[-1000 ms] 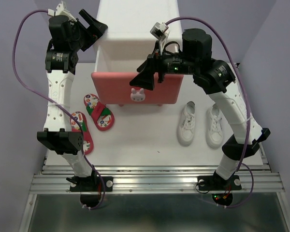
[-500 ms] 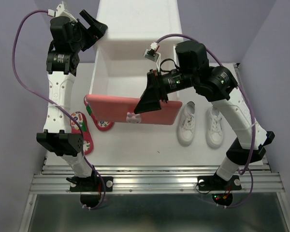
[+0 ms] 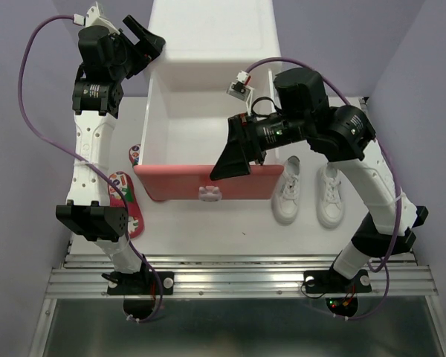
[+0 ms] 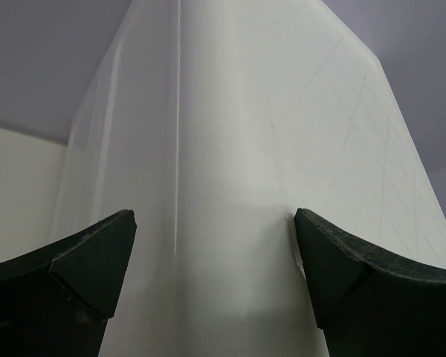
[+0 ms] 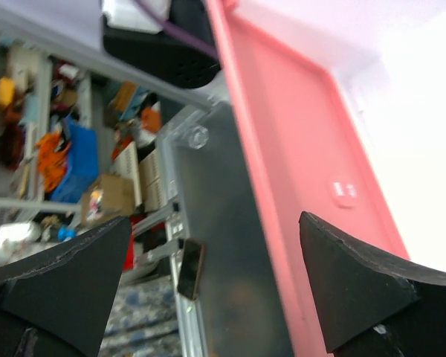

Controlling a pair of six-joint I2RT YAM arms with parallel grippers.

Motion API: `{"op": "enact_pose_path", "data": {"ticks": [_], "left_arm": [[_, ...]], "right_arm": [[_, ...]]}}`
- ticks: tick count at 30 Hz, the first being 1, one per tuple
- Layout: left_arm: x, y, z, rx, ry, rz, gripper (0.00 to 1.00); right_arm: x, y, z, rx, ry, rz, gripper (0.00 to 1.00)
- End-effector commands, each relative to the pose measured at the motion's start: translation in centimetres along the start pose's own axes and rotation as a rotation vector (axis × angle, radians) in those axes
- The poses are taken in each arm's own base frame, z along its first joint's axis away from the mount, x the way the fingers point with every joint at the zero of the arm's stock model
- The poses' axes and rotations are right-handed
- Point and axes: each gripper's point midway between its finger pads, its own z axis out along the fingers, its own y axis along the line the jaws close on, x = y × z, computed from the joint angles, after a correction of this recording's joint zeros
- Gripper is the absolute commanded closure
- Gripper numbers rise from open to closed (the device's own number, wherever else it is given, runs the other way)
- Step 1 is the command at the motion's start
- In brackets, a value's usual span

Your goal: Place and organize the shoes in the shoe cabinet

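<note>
two white sneakers [image 3: 288,192] stand right of the pulled-out upper drawer [image 3: 197,137] of the shoe cabinet [image 3: 212,33]; red sandals [image 3: 125,202] lie left, one half hidden beneath it. the wrist and top views show the jaws: left gripper [image 4: 214,216] spread wide astride the cabinet corner, right gripper [image 5: 214,218] wide, empty, over the pink drawer front [image 5: 297,149].

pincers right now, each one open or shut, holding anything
Left pincer: open, empty, facing the shoe cabinet wall.
Right pincer: open, empty, over the pink drawer front.
</note>
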Motion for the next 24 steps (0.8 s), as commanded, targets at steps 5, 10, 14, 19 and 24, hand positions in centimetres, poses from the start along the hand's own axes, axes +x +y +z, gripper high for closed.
{"op": "enact_pose_path", "data": {"ticks": [5, 10, 14, 19, 24], "left_arm": [[9.6, 11.6, -0.1, -0.379, 0.339, 0.066, 0.03], [9.3, 11.2, -0.2, -0.372, 0.330, 0.054, 0.03], [9.0, 11.0, -0.3, -0.374, 0.321, 0.053, 0.03], [8.6, 10.4, 0.0, -0.357, 0.297, 0.031, 0.03], [8.6, 10.0, 0.2, -0.337, 0.299, 0.014, 0.03]], "right_arm": [[-10.9, -4.5, -4.7, 0.345, -0.497, -0.162, 0.00], [-18.4, -5.7, -7.4, 0.413, -0.764, -0.217, 0.00], [-23.8, -7.2, -11.5, 0.449, -0.992, -0.218, 0.00], [-25.9, -12.3, -20.8, 0.641, -1.215, -0.118, 0.00], [-25.6, -14.7, -27.9, 0.751, -1.318, -0.079, 0.00]]}}
